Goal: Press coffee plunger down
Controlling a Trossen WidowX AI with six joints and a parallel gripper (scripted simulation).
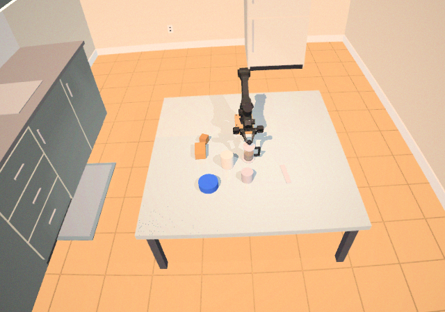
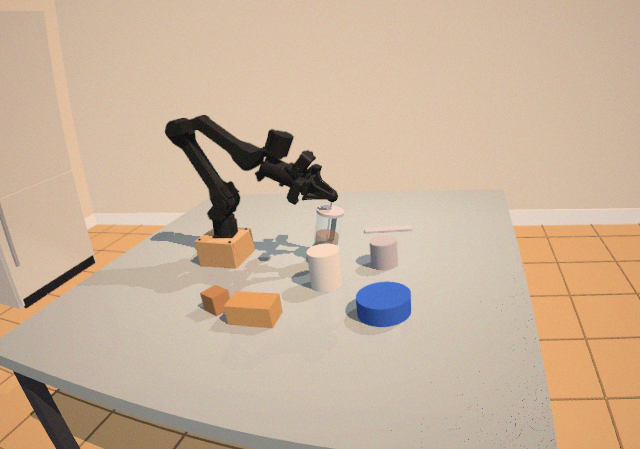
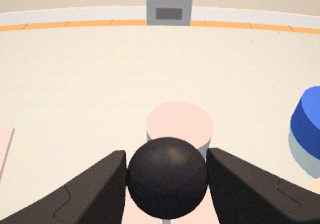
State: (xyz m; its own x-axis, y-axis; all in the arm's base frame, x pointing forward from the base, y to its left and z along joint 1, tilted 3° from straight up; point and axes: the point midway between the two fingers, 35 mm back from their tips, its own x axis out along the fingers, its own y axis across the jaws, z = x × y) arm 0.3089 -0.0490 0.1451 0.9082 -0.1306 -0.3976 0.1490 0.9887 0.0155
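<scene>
The coffee press [image 1: 248, 153] [image 2: 328, 225] stands upright on the table, a clear glass cylinder with a pink lid, brown contents low inside and a black handle. My gripper [image 1: 249, 142] [image 2: 333, 196] [image 3: 166, 160] is shut on the round black plunger knob [image 3: 167, 169]. The knob is a little above the lid [image 2: 329, 211], with a short length of thin rod showing between them. The lid is partly hidden behind the knob in the wrist view. The plunger disc inside the glass cannot be told clearly.
A cream cylinder [image 1: 227, 160] [image 2: 324, 268] stands close beside the press. A pink cylinder [image 1: 247, 175] [image 2: 383, 253] [image 3: 179, 121], a blue disc [image 1: 208, 183] [image 2: 383, 303] [image 3: 307, 129], a flat pink bar [image 1: 285, 174] [image 2: 388, 229] and two orange blocks [image 1: 199, 151] [image 2: 215, 299] are also on the table.
</scene>
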